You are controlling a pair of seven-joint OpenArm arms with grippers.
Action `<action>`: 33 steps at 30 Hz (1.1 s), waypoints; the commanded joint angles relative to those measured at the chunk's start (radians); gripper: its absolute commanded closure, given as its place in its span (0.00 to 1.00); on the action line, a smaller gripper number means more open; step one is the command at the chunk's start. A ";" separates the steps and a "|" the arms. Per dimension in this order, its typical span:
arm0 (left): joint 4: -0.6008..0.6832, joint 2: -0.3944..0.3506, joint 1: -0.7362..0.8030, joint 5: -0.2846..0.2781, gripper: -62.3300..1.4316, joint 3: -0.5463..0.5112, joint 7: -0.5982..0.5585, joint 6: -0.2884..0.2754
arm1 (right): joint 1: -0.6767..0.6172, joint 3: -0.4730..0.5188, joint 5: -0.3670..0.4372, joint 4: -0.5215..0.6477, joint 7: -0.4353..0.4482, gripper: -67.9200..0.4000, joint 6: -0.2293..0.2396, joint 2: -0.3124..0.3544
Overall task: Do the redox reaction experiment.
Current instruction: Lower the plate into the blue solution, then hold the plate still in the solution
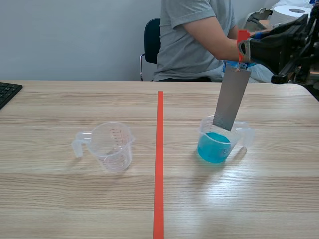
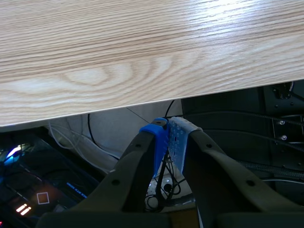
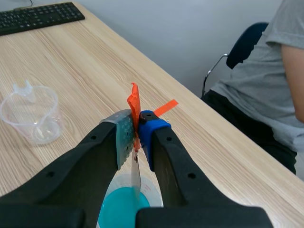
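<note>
A clear measuring cup of blue liquid [image 1: 215,145] stands right of the red line. A grey metal strip [image 1: 231,98] with an orange-red tab at its top hangs tilted over that cup, its lower end above the liquid. My right gripper [image 1: 242,47] is shut on the strip's top end; in the right wrist view the strip [image 3: 135,175] drops from between the pads of my right gripper [image 3: 137,135] toward the blue cup [image 3: 122,209] below. An empty clear measuring cup [image 1: 110,146] stands left of the line. My left gripper [image 2: 167,135] is shut on nothing, off the table's edge.
A person in a grey shirt [image 1: 194,37] sits across the table beside a dark chair [image 1: 151,42]. A black keyboard [image 1: 7,92] lies at the far left edge. The red tape line [image 1: 159,164] splits the table. Cables and equipment lie under my left gripper.
</note>
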 commanded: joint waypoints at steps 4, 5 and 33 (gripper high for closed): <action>0.006 0.003 0.000 -0.006 0.92 0.005 -0.013 -0.003 | 0.014 -0.006 -0.048 -0.049 0.079 0.97 0.005 -0.018; 0.006 0.003 0.000 -0.006 0.92 0.005 -0.013 -0.003 | 0.015 -0.011 -0.066 -0.062 0.090 0.97 0.005 -0.026; 0.006 0.003 0.000 -0.006 0.92 0.005 -0.013 -0.003 | 0.015 -0.056 -0.288 -0.234 0.233 0.97 0.005 -0.105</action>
